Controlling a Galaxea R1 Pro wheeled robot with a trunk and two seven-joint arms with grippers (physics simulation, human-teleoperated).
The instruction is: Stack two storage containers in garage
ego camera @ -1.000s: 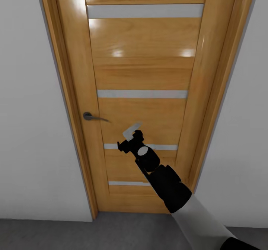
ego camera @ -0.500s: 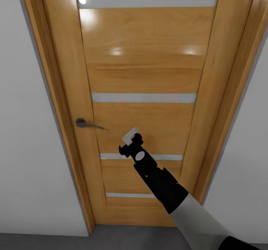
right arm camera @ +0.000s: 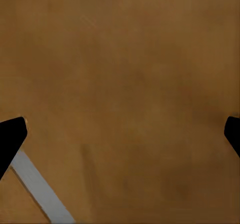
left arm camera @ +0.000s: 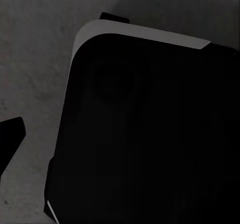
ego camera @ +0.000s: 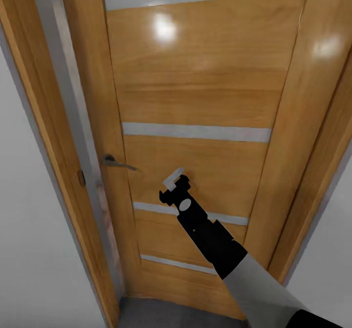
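the robot stands right up against a light wooden door with frosted strips running across it, the panel swung a little ajar so a gap shows along its handle-side edge next to the door frame. a dark lever handle sits on that side of the door, about level with the space between the second and third strips. the right arm reaches up from the lower right, black toward the wrist and pale grey nearer the trunk, and the right gripper is held just in front of the panel, close above the third strip and to the right of the handle, apart from it. in the right wrist view the two dark fingertips sit wide apart with nothing between them, bare wood grain and a slanting frosted strip behind. the left wrist view looks down at a black, rounded part of the robot's own body over the dark grey speckled floor; one dark fingertip shows at the edge, and i cannot tell how that claw stands. a sliver of the same grey floor lies at the foot of the door.
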